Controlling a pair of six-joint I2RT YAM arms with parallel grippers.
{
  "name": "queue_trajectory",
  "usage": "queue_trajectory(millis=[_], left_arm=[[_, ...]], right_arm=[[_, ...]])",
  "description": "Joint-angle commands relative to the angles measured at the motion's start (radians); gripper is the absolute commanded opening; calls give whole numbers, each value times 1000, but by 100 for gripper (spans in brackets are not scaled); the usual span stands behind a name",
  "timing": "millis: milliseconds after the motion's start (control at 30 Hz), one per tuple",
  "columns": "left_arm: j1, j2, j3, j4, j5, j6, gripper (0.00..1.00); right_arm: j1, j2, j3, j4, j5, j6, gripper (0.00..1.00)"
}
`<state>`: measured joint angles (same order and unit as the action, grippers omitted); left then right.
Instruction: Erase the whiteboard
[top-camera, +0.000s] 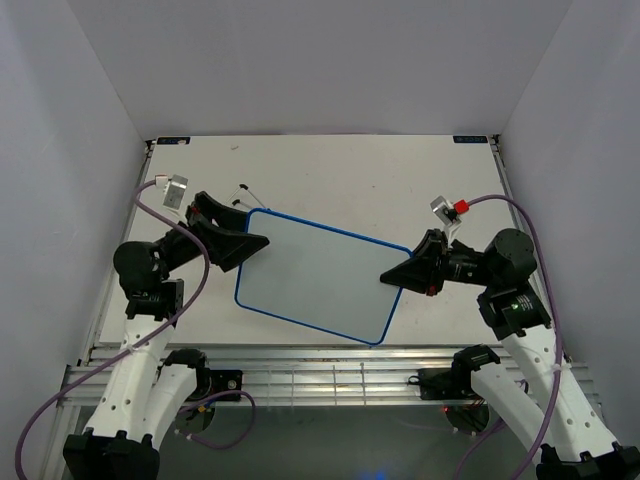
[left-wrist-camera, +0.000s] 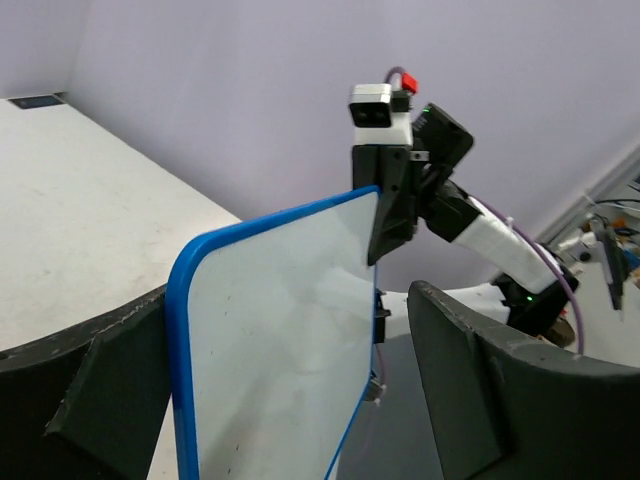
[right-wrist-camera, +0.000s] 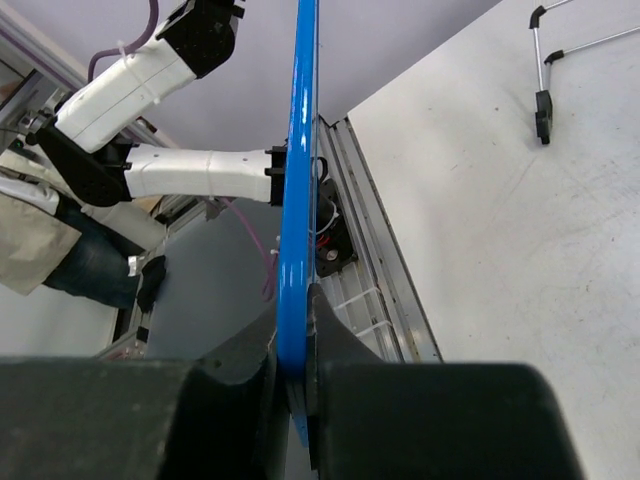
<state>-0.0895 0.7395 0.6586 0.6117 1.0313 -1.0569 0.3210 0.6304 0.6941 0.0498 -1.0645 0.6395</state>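
Observation:
The whiteboard (top-camera: 315, 280), white with a thin blue frame, is held up in the air, skewed above the middle of the table; its face shows no writing. My right gripper (top-camera: 388, 274) is shut on its right edge. In the right wrist view the blue frame (right-wrist-camera: 299, 150) runs edge-on and is pinched between my right gripper's (right-wrist-camera: 298, 345) fingers. My left gripper (top-camera: 258, 239) is at the board's far-left corner. In the left wrist view the board (left-wrist-camera: 270, 320) stands between the spread fingers of my left gripper (left-wrist-camera: 290, 400), which is open and not touching it.
A thin metal wire piece with black tips (top-camera: 245, 190) lies on the table beyond the board, also seen as the wire piece (right-wrist-camera: 545, 70) in the right wrist view. An aluminium rail (top-camera: 330, 360) borders the near edge. Walls enclose the left, right and back.

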Motion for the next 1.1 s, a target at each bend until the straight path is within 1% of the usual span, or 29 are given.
queue_trajectory(millis=[0, 100, 133, 200, 233, 300, 333, 400, 433, 467, 533, 567, 600, 700, 767, 800, 867, 900, 933, 1000, 1033, 1067], left_arm=[[-3, 15, 24, -159, -74, 124, 98], [-1, 20, 12, -165, -51, 152, 98], [-1, 20, 1, -165, -40, 156, 92], [-3, 17, -8, -144, 15, 166, 86], [-1, 3, -22, -123, 36, 161, 76], [-3, -18, -36, -72, 74, 149, 67], [-3, -28, -39, -64, 81, 144, 58], [-3, -49, -43, -34, 111, 137, 49], [-3, -54, -45, -18, 121, 115, 40], [-1, -60, -51, -3, 130, 104, 26], [-3, -65, -59, 43, 148, 84, 15], [-1, -65, -63, 68, 154, 51, 2], [-3, -65, -83, 138, 162, 25, 0], [-1, -66, -117, 255, 173, -60, 0], [-3, -69, -122, 258, 161, -71, 0], [-3, -71, -129, 250, 150, -71, 0], [-1, -91, -128, 199, 98, -40, 0], [-1, -100, -125, 115, 75, 7, 0], [-3, -123, -123, 80, 50, 29, 0], [-3, -153, -129, 19, -25, 73, 0], [-3, -182, -135, 5, -46, 81, 0], [-1, -193, -137, -31, -98, 89, 0]], right_arm=[[-5, -6, 67, 84, 57, 43, 8], [-5, -9, 73, 84, 58, 51, 8], [-5, -9, 80, 84, 58, 51, 8], [-5, -3, 88, 84, 52, 51, 8], [-5, 2, 97, 82, 48, 49, 8], [-5, 15, 107, 84, 34, 48, 8], [-5, 21, 113, 84, 28, 46, 8], [-5, 37, 120, 84, 8, 31, 8], [-7, 41, 123, 82, -3, 28, 8], [-7, 48, 130, 84, -12, 25, 8], [-8, 67, 133, 82, -40, 14, 8], [-11, 80, 139, 81, -45, 11, 8], [-13, 87, 143, 81, -58, 6, 8], [-34, 118, 165, 78, -80, -8, 8], [-59, 141, 174, 76, -94, -18, 8], [-68, 146, 182, 78, -107, -23, 8], [-98, 161, 185, 71, -112, -40, 12], [-111, 164, 185, 71, -112, -43, 21], [-120, 167, 180, 67, -104, -46, 25], [-143, 181, 179, 18, -60, -79, 27], [-145, 187, 189, -25, -22, -107, 31], [-145, 204, 206, -98, 22, -148, 32]])
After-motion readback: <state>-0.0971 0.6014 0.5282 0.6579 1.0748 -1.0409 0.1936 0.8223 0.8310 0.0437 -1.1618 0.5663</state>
